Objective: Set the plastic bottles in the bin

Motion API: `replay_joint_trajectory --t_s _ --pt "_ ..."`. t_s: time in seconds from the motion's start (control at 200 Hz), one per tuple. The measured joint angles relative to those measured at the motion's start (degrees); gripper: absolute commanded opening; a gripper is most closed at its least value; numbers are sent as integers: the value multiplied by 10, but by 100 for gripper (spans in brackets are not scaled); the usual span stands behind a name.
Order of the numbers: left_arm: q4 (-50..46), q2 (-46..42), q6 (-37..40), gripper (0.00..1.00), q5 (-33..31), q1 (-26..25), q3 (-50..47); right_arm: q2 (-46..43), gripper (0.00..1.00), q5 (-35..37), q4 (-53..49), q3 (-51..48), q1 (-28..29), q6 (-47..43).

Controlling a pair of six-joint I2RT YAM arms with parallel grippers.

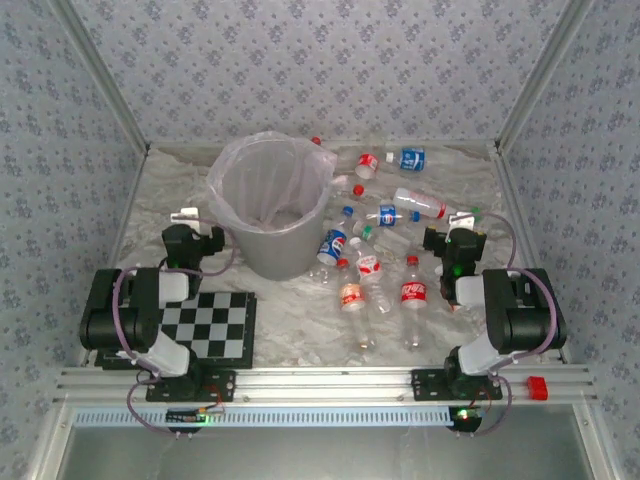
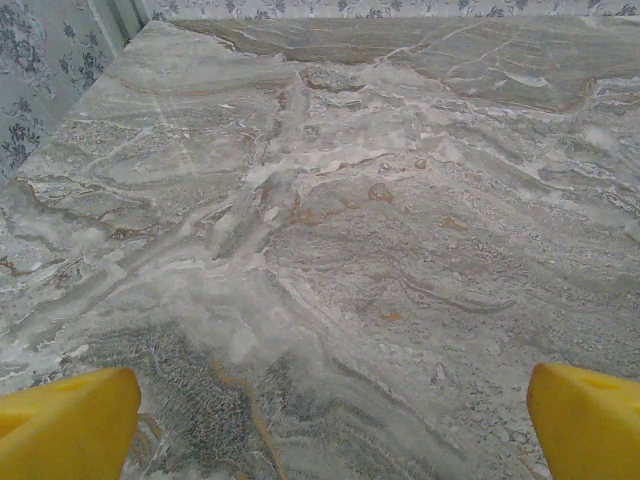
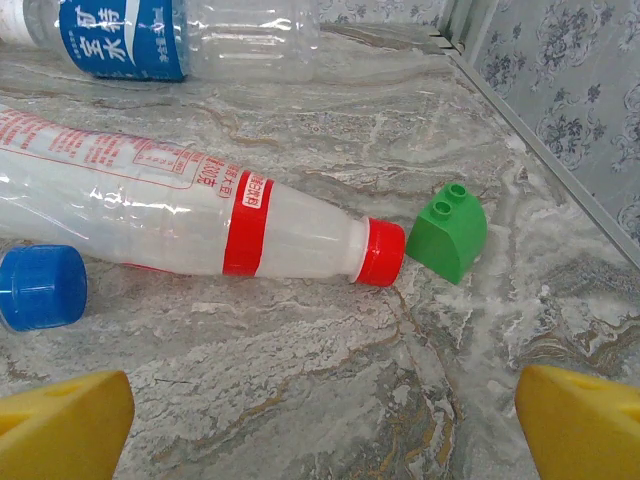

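The bin (image 1: 272, 250) is a grey bucket with a crinkly bag over its rim, standing at the back left of centre. Several plastic bottles lie to its right, among them a red-labelled one (image 1: 414, 292) and a blue-labelled one (image 1: 332, 245). My left gripper (image 1: 188, 222) hangs left of the bin, its yellow fingers (image 2: 65, 425) wide apart over bare marble, open (image 2: 330, 430). My right gripper (image 1: 462, 222) is open (image 3: 325, 425) just short of a lying red-capped bottle (image 3: 200, 220). A blue-labelled bottle (image 3: 170, 40) lies beyond it.
A green block (image 3: 447, 232) touches the red cap, near the right wall. A blue bottle cap (image 3: 40, 285) pokes in at the left of the right wrist view. A checkerboard (image 1: 210, 325) lies front left, and a red block (image 1: 537, 388) sits on the front rail.
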Motion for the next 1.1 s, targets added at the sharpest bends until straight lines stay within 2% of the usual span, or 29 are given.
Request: replay_joint_trajectory --t_s 0.92,1.0,1.1 --pt "0 0 0 99 4 0 0 0 100 -6 0 0 -2 0" --pt "-33 -18 -2 99 1 0 1 -4 100 -9 -17 5 -1 0" --pt "-121 -94 -8 99 -17 -1 12 -34 100 -6 -87 27 4 0"
